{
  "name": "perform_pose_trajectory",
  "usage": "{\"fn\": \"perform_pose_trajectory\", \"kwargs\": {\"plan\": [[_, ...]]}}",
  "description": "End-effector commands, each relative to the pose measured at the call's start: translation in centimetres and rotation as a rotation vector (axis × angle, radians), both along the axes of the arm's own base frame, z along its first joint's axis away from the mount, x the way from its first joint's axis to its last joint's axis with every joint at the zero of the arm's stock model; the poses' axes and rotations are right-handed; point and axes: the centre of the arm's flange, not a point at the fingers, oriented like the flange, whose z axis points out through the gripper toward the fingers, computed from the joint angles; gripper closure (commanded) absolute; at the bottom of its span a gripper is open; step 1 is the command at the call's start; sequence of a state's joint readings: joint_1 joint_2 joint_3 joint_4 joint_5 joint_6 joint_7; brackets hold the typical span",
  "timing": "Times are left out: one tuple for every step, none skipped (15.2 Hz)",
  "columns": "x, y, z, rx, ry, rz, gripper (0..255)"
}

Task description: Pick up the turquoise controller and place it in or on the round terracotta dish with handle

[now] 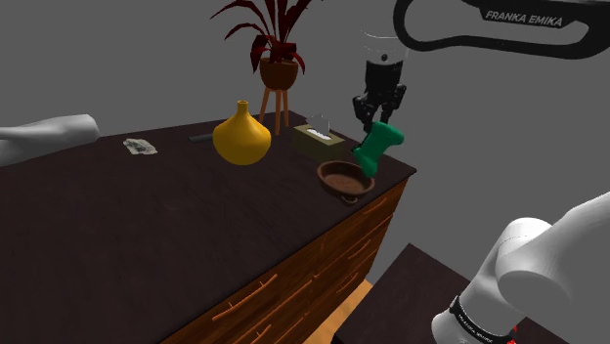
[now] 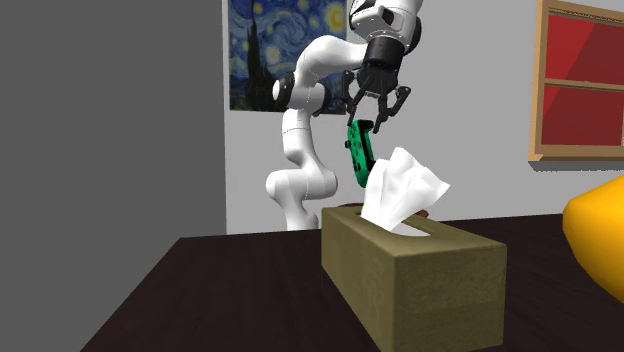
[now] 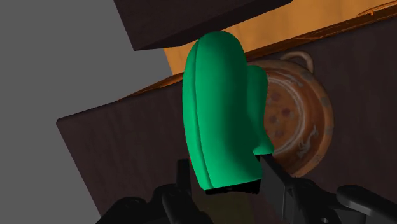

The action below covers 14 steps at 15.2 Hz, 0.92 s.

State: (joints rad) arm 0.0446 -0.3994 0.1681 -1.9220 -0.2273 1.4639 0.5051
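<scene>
One clear read, up on the arm's dark upper link (image 1: 528, 24) in the shoulder view: "FRANKA EMIKA", white capitals running along the black cover. Down at that view's lower right, a dark ring (image 1: 477, 322) around the white arm link carries a line of tiny white lettering, too small to make out, with a small red mark just beside it. Over on the worktop (image 1: 147, 244), near its far edge, lies a small paper scrap (image 1: 140, 147) with greyish marks that cannot be read as words
</scene>
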Motion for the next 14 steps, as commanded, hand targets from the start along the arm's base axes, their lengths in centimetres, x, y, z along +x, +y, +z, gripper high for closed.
{"fn": "perform_pose_trajectory", "kwargs": {"plan": [[0.6, 2.6, 0.6, 0.001, 0.0, -0.001, 255], [1.2, 4.4, 1.1, 0.001, 0.0, -0.001, 255], [1.2, 4.4, 0.5, 0.001, 0.0, -0.001, 255], [1.2, 4.4, 0.0, 0.001, 0.0, -0.001, 255], [1.2, 4.4, -0.5, 0.001, 0.0, -0.001, 255], [1.2, 4.4, -1.1, 0.001, 0.0, -0.001, 255], [1.2, 4.4, -1.6, 0.001, 0.0, -0.001, 255], [1.2, 4.4, -2.1, 0.001, 0.0, -0.001, 255], [1.2, 4.4, -2.6, 0.001, 0.0, -0.001, 255], [1.2, 4.4, -3.2, 0.001, 0.0, -0.001, 255], [1.2, 4.4, -3.7, 0.001, 0.0, -0.001, 255], [1.2, 4.4, -4.2, 0.001, 0.0, -0.001, 255], [1.2, 4.4, -4.8, 0.001, 0.0, -0.001, 255], [1.2, 4.4, -5.3, 0.001, 0.0, -0.001, 255]]}}
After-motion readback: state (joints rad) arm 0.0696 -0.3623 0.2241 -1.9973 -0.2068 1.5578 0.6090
